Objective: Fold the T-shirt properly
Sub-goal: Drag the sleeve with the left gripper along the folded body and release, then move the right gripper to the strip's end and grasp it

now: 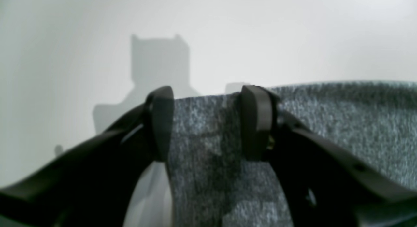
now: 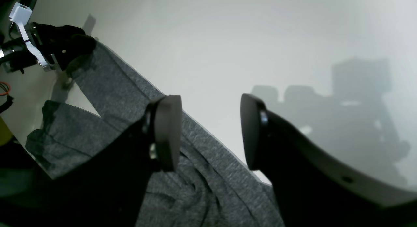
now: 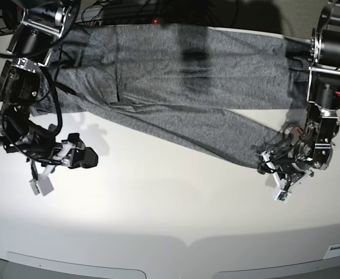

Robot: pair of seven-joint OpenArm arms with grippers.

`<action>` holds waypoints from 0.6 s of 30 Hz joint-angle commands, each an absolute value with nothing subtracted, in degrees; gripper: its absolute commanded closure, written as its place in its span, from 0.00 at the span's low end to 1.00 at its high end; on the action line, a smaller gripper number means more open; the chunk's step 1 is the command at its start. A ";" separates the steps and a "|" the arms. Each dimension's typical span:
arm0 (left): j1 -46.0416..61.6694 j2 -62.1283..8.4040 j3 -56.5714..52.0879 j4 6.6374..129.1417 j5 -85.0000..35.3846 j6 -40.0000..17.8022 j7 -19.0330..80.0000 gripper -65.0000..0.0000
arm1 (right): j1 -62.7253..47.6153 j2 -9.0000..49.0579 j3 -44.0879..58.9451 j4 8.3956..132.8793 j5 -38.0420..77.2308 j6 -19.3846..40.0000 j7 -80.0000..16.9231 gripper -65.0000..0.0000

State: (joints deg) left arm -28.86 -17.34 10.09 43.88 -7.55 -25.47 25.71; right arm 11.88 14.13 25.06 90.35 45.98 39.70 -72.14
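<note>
Heather-grey T-shirt (plain, unprinted), white table, black fingers

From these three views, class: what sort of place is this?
Probably a robotics lab bench: a plain white table, two robot arms with the left gripper and right gripper over a grey T-shirt, loose cables behind.

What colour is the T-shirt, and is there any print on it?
Heather grey T-shirt, mottled knit with no visible print. The base view shows it best.
</note>
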 commanded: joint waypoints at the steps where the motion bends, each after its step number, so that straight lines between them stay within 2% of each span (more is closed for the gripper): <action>1: -29.82 -17.98 9.80 44.56 -7.44 -25.28 25.87 0.50 | 13.15 14.81 25.17 91.35 47.16 40.00 -71.46 0.55; 3: -29.23 -17.96 9.80 44.56 -7.49 -25.28 25.93 0.51 | 13.15 14.79 25.17 91.35 47.16 40.00 -71.48 0.55; 5: -28.34 -17.96 9.80 44.56 -7.51 -25.28 26.04 0.59 | 13.15 14.79 25.17 91.35 47.16 40.00 -71.46 0.55; 6: -27.86 -17.96 9.80 44.56 -7.53 -25.26 26.59 0.68 | 13.15 14.79 25.17 91.35 47.16 40.00 -71.46 0.55; 8: -27.27 -17.93 9.80 44.56 -7.84 -25.26 28.14 0.93 | 13.13 14.79 25.17 91.33 47.16 40.00 -71.46 0.55; 9: -27.11 -17.96 9.80 44.56 -8.58 -25.26 29.39 1.00 | 13.06 14.76 25.12 91.33 47.16 40.00 -71.46 0.55; 13: -27.35 -17.98 9.80 44.73 -10.11 -25.26 32.38 1.00 | 12.38 14.83 22.02 91.26 46.63 40.00 -70.78 0.55; 18: -27.81 -17.96 9.80 44.77 -10.11 -25.26 32.62 1.00 | 12.45 16.51 11.40 91.26 44.47 40.00 -70.57 0.55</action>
